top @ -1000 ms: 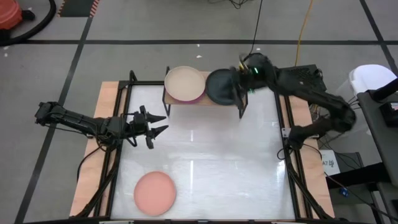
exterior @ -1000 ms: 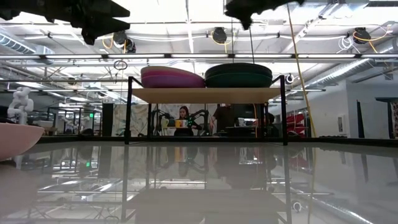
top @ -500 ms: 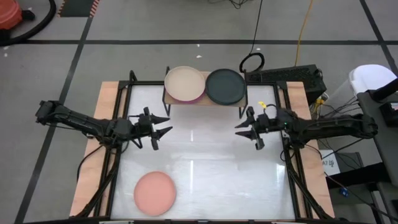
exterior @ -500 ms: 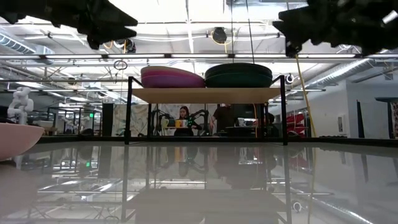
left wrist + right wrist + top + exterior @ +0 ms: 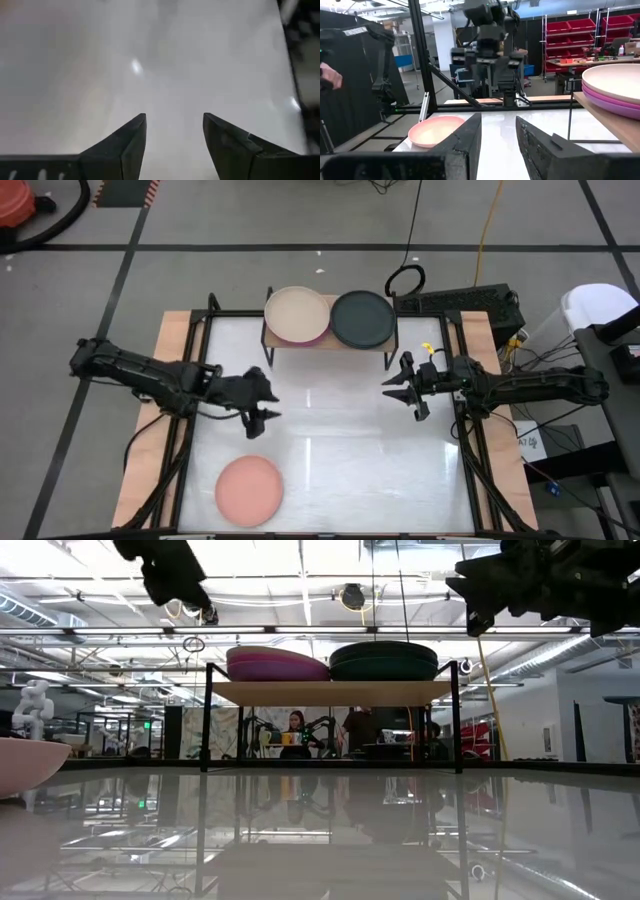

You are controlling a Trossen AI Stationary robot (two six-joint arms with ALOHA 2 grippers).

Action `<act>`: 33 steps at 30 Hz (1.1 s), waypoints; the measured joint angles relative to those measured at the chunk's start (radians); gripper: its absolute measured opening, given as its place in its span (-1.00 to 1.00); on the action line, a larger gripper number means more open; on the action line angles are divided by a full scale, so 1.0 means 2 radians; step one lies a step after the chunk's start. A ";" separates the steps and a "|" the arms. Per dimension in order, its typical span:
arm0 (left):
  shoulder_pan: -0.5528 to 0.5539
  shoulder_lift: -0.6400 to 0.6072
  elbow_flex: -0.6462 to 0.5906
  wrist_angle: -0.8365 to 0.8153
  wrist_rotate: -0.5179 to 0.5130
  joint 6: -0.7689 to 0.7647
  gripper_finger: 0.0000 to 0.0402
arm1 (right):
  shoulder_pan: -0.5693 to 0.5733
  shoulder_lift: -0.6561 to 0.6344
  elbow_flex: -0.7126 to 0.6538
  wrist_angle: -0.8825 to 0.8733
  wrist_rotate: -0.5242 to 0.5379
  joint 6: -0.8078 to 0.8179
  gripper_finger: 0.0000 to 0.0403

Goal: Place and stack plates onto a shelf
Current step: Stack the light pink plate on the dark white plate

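The light-wood shelf stands at the table's far edge. On it rest a stack with a beige plate on top of purple and magenta ones, and a dark stack. A salmon pink plate lies flat near the table's near left corner. My left gripper is open, tipped down over bare table between shelf and salmon plate. My right gripper is open, level, right of centre, pointing left.
The white tabletop has a black frame and wooden side strips. Cables and a dark box lie beyond the far right corner. The room behind shows benches, red bins and people far off.
My right gripper has drawn back from over the dark stack on the shelf toward the near and right side, then stayed still. My left gripper has moved right and toward the near edge and tipped its fingers downward.
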 joint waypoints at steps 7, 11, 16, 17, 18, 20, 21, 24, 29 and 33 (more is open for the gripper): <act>-0.024 0.124 0.051 -0.088 0.131 -0.014 0.00 | 0.000 0.000 0.000 -0.002 0.000 0.005 -0.48; -0.056 0.179 0.045 -0.089 0.146 -0.013 0.00 | 0.000 0.000 0.000 -0.002 -0.001 0.011 -0.48; -0.094 0.231 0.044 -0.085 0.147 -0.014 0.00 | 0.001 0.000 0.000 -0.005 -0.001 0.018 -0.48; -0.100 0.238 0.044 -0.083 0.147 -0.015 0.00 | 0.001 0.000 0.000 -0.005 -0.001 0.018 -0.48; -0.106 0.246 0.044 -0.080 0.147 -0.017 0.00 | 0.001 0.000 0.000 -0.005 -0.001 0.018 -0.48; -0.114 0.259 0.044 -0.075 0.146 -0.016 0.00 | 0.001 0.000 0.000 -0.005 -0.001 0.018 -0.48; -0.117 0.264 0.044 -0.076 0.143 -0.015 0.00 | 0.001 0.000 0.000 -0.005 -0.001 0.018 -0.48; -0.121 0.277 0.044 -0.078 0.120 -0.012 -0.01 | 0.001 0.000 0.000 -0.005 -0.001 0.018 -0.48; -0.116 0.283 0.044 -0.079 0.106 0.000 -0.31 | 0.001 0.000 0.000 -0.005 -0.001 0.026 -0.48; -0.108 0.283 0.044 -0.077 0.122 0.006 -0.85 | 0.001 0.000 0.000 -0.008 -0.001 0.029 -0.48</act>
